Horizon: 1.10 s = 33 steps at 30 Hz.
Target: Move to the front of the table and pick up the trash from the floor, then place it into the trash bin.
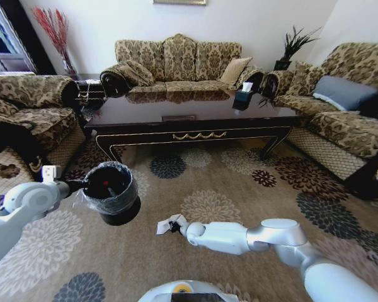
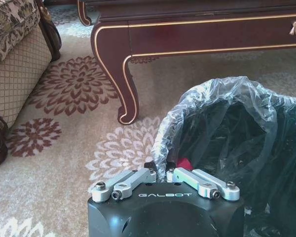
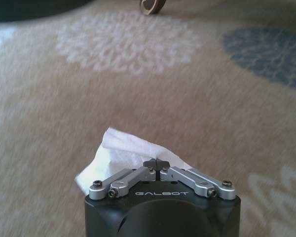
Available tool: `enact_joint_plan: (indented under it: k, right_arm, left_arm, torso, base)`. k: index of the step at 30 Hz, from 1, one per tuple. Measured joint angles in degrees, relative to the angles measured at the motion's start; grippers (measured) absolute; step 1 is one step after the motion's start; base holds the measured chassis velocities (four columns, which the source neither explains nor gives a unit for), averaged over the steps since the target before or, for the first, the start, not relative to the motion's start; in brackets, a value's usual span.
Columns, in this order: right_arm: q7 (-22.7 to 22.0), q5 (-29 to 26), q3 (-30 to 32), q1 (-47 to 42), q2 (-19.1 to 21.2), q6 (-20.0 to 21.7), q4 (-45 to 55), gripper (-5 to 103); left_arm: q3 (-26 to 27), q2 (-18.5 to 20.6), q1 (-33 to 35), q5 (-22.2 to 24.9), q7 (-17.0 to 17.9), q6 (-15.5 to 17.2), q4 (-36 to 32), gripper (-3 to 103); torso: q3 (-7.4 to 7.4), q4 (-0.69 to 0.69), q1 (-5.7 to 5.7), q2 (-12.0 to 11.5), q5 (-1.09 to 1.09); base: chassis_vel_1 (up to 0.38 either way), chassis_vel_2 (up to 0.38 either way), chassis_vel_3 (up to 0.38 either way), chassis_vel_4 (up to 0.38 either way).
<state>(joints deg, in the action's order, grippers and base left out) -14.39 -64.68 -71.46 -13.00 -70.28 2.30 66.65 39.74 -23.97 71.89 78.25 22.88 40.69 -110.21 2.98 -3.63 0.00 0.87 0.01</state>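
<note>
Tissue [image 3: 130, 148], white and crumpled, sits pinched between the pressed-together fingers of the right hand [image 1: 174, 226], held above the floor [image 1: 239, 182] just right of the trash bin [image 1: 113, 192]. The left hand [image 2: 162, 170] is clamped on the bin's lined rim and holds it up off the carpet (something red lies inside). Beyond both stands the dark coffee table with its gold scroll ornament, sofas [image 1: 176, 63] around it.

My left pincer [image 2: 164, 170] is clamped on the liner-covered rim of the trash bin [image 2: 266, 148]. Beyond stands 1 curved coffee table leg on the floor [image 2: 64, 148].
</note>
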Motion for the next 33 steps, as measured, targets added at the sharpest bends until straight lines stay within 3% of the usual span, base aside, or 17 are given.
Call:
enact_joint_plan:
  k: [9, 27, 31, 33]
  right_arm:
    - [0.1, -2.0, 6.8, 4.4, 2.2, -1.5, 3.5, 0]
    - [5.5, -9.9, 14.6, 13.2, -0.2, -6.8, 11.7, 0]
    - [8.9, -11.5, 15.2, 15.8, -0.3, -8.4, 12.9, 0]
    - [13.3, -12.4, 15.7, 17.7, -0.3, -9.7, 13.1, 0]
  left_arm:
    - [-1.0, -1.6, 1.5, -0.4, 0.1, 0.0, -1.2, 3]
    - [-2.2, -2.8, 2.5, -0.9, 0.4, 0.0, -2.4, 3]
    - [-2.3, -3.0, 2.5, -0.9, 0.4, 0.0, -2.4, 3]
    - [-2.3, -3.0, 2.5, -0.9, 0.5, 0.1, -2.5, 3]
  torso:
    - [0.00, -0.01, 0.00, 0.0, -0.01]
    - [0.00, -0.01, 0.00, 0.0, -0.01]
    - [0.00, 0.00, 0.00, 0.0, -0.01]
    - [0.00, -0.01, 0.00, 0.0, -0.01]
  base:
    - [0.000, 0.000, 0.000, 0.000]
    - [0.000, 0.000, 0.000, 0.000]
    - [0.000, 0.000, 0.000, 0.000]
    - [0.000, 0.000, 0.000, 0.000]
